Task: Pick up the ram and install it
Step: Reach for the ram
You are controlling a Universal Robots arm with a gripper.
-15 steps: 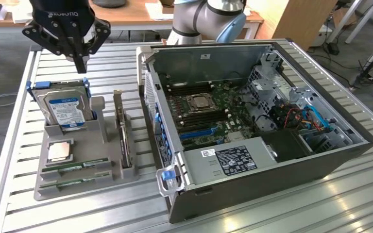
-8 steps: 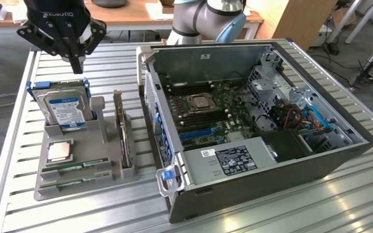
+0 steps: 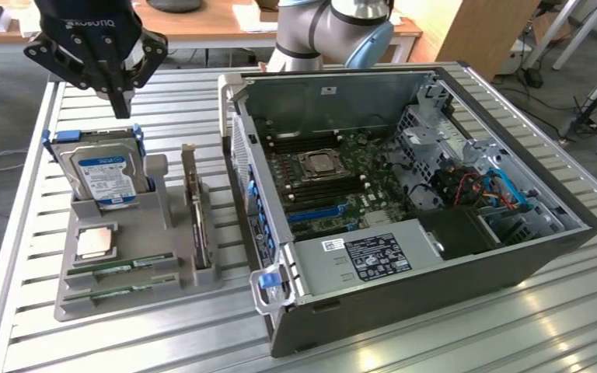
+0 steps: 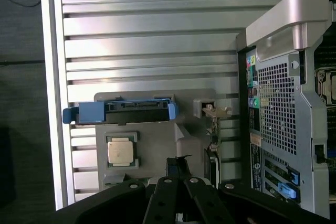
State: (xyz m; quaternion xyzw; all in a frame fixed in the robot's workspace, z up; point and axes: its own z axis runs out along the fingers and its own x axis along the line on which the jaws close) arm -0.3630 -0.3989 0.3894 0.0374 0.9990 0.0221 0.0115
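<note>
the black tool [image 3: 121, 107] hangs closed on nothing above the 12 o'clock end of a grey plastic tray [image 3: 190, 284] on the slatted metal counter [image 3: 434, 342]. two long, flat green ram sticks [image 3: 122, 268] lie in slots at the tray's 6 o'clock end, well apart from the tool; an open black computer case [image 3: 465, 287] stands at the tray's 3 o'clock.

Open computer case [image 3: 434, 289] on the slatted counter [image 3: 465, 343]; to the exterior view's left, a grey tray [image 3: 203, 281] holds hard drive [image 3: 105, 172], processor [image 3: 96, 242], upright card [image 3: 197, 214].

The claw [image 4: 177, 167] covers part of the grey holder [image 4: 157, 140], wrist view
</note>
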